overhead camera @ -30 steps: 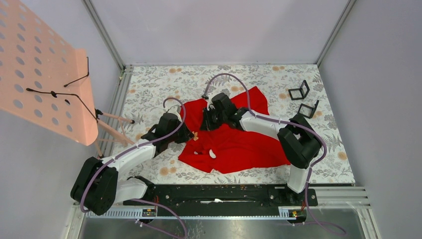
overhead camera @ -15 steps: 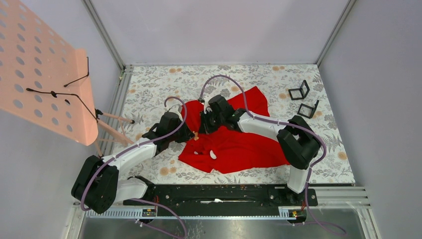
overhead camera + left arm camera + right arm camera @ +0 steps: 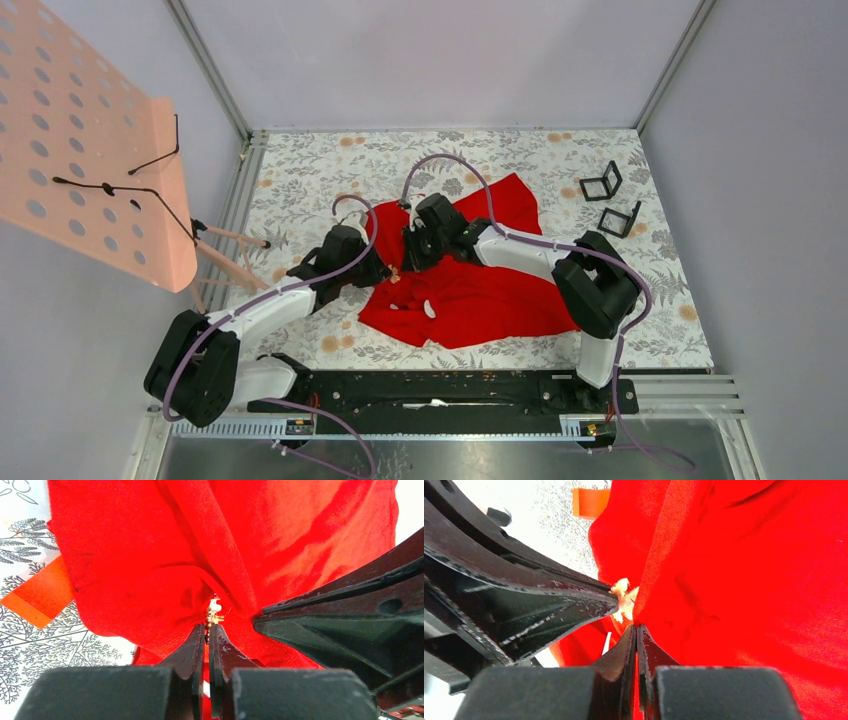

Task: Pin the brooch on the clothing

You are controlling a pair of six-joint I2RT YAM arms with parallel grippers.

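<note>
On the left, the left gripper (image 3: 207,629) has its jaws pressed together on the small gold metal brooch (image 3: 215,611). The brooch sticks out just past the tips, touching a raised fold of the bright red collared fabric shirt (image 3: 480,295) lying on the floral bench (image 3: 320,170). Immediately to the right, the right gripper (image 3: 635,630) faces it tip to tip and looks clamped on that fold. The pin probably needs to push rightward into the fold.

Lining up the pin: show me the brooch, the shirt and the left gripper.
brooch (image 3: 215,611), left wrist view, gold body
shirt (image 3: 480,295), top external view, lower panel
left gripper (image 3: 207,627), left wrist view, between fingertips
</note>
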